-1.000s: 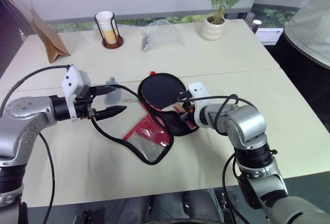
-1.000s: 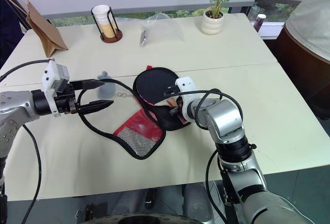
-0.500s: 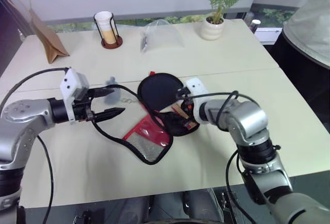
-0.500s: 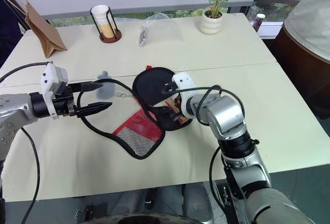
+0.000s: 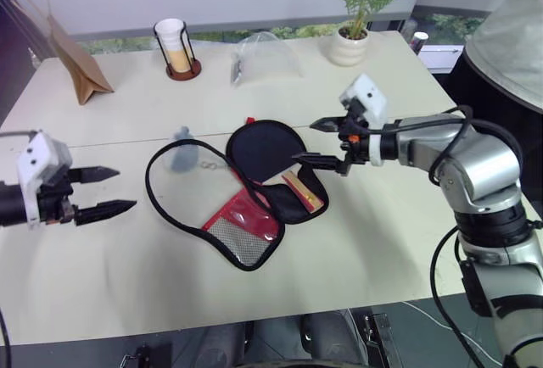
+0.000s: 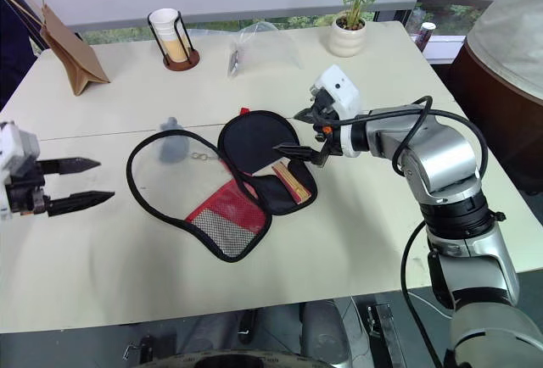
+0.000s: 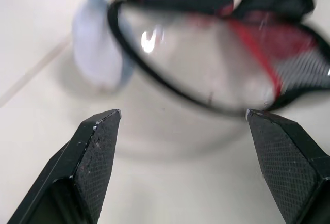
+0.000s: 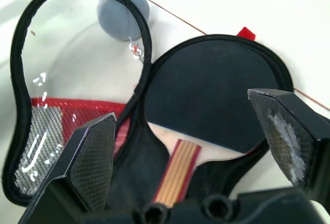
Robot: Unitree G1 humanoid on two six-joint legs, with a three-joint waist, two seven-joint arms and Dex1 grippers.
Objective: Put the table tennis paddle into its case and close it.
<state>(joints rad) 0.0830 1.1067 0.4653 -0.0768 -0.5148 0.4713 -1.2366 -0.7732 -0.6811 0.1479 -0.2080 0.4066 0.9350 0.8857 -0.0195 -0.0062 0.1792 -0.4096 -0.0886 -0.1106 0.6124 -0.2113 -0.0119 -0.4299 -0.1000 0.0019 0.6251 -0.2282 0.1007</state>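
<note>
The table tennis paddle (image 5: 265, 149) lies in the lower half of the open case, black blade toward the far side and tan, red-striped handle (image 5: 303, 192) toward me. The case (image 5: 246, 220) is unzipped, its lid spread flat to the left: a black-rimmed loop with a red panel and a mesh pocket. My right gripper (image 5: 304, 141) hovers open well above the paddle's right edge, holding nothing. From the right wrist view its fingers (image 8: 93, 157) frame the blade (image 8: 216, 95). My left gripper (image 5: 125, 188) stands open and empty, just left of the case rim (image 7: 170, 87).
A small blue-grey object (image 5: 181, 154) sits at the far left of the lid's loop. Along the far side of the table (image 5: 110, 275) stand a brown paper bag (image 5: 78, 67), a cup in a wire holder (image 5: 176, 46), a clear plastic bag (image 5: 265, 58) and a potted plant (image 5: 355, 41).
My right gripper has opened, come off the paddle's handle end and risen to the right. My left gripper has drawn back to the left, away from the case rim, still open.
</note>
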